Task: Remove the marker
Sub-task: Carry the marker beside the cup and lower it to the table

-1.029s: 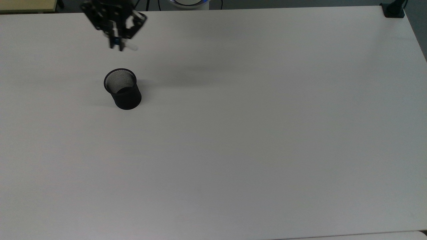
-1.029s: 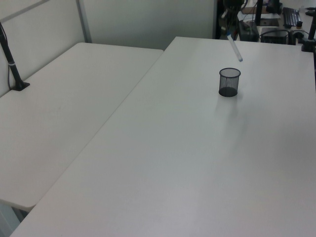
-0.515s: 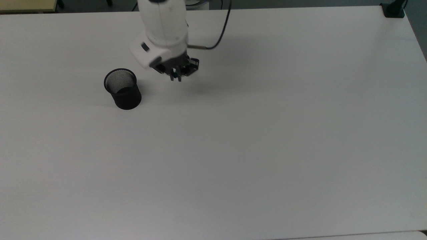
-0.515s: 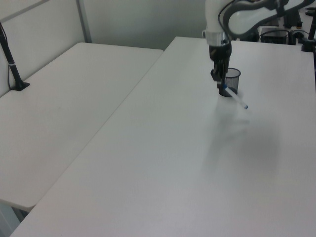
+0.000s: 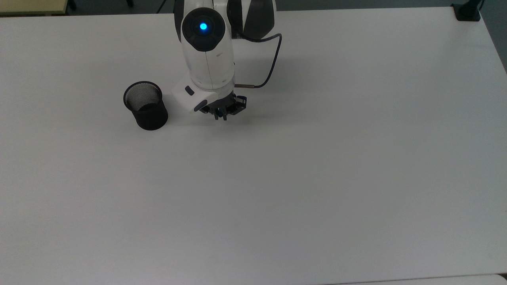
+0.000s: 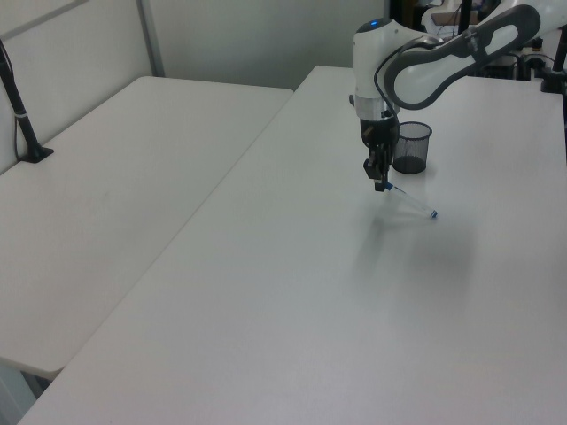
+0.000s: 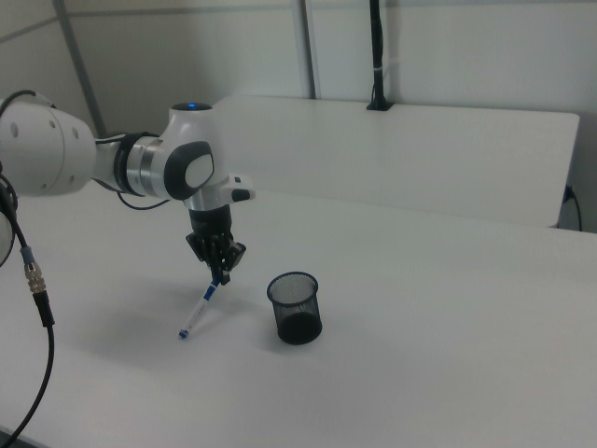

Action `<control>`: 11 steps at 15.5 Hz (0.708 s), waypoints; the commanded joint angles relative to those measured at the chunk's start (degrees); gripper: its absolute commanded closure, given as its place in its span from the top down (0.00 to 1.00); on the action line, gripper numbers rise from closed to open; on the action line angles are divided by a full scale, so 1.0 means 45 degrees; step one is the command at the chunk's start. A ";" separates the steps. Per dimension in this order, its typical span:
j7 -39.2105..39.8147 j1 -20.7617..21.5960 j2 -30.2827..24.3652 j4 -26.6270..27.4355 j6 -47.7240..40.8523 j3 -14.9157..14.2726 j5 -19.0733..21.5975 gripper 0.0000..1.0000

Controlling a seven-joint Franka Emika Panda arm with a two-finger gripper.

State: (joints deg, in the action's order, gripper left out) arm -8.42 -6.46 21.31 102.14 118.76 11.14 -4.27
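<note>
Right view gives me the clearest look: my black two-finger gripper [image 7: 217, 276] has its jaws closed on the blue-capped end of the slim white-barrelled marker [image 7: 199, 309], which slants down from the jaws so its small blue far end meets the white table [image 7: 448, 355]. In the left view I see the marker [image 6: 410, 204] running from the gripper [image 6: 379, 184] toward the left view's right, while the round black mesh cup [image 6: 411, 147] stands upright beyond the jaws, apart from them.

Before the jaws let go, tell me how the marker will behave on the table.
The marker looks slim and round-barrelled, so it may roll once released. It hangs tilted from the gripper, low end near the table, so probably a short, harmless drop.
</note>
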 commanded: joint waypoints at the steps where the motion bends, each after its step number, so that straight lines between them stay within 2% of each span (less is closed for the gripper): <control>1: -0.0160 0.0147 -0.0086 0.0719 0.1517 -0.0073 -0.0181 0.07; 2: -0.0160 0.0147 -0.0067 0.0738 0.1538 -0.0073 -0.0357 0.18; 3: -0.0160 0.0167 -0.0028 0.0739 0.1558 -0.0073 -0.0378 0.43; 4: -0.0160 0.0167 -0.0027 0.0739 0.1558 -0.0073 -0.0398 0.60; 7: -0.0160 0.0167 -0.0047 0.0739 0.1538 -0.0073 -0.0418 0.73; 11: -0.0198 0.0167 -0.0144 0.0661 0.1519 -0.0073 -0.0418 0.80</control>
State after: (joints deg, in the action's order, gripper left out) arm -8.42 -6.39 21.69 104.36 124.28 11.14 -5.10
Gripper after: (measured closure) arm 0.238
